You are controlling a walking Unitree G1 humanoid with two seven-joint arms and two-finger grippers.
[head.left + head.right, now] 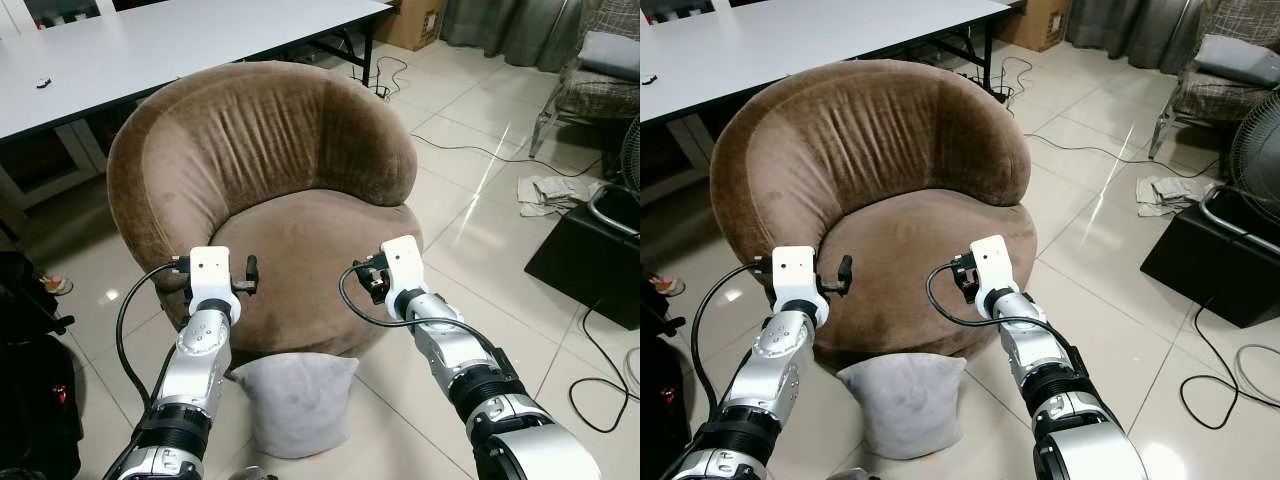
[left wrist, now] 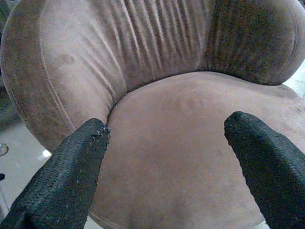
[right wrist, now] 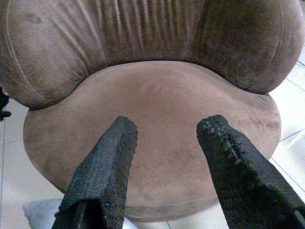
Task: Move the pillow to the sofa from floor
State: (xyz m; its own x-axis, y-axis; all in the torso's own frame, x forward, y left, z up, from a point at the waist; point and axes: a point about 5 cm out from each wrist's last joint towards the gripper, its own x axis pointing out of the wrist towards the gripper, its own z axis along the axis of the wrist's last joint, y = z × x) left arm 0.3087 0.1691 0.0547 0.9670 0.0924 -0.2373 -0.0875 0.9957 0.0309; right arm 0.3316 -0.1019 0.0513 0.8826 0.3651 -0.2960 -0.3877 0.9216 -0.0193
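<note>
Up front, the left end effector (image 2: 167, 157) and the right end effector (image 3: 167, 157) hover over the brown sofa's (image 1: 300, 200) front seat edge, fingers spread and empty. Below and between the arms, the pillow (image 1: 293, 400) stands on the tiled floor (image 1: 480, 240) — grey, soft, roughly square — leaning against the sofa's base.

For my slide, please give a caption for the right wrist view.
Open right claw above the brown sofa seat, grey pillow below on the floor.
</note>
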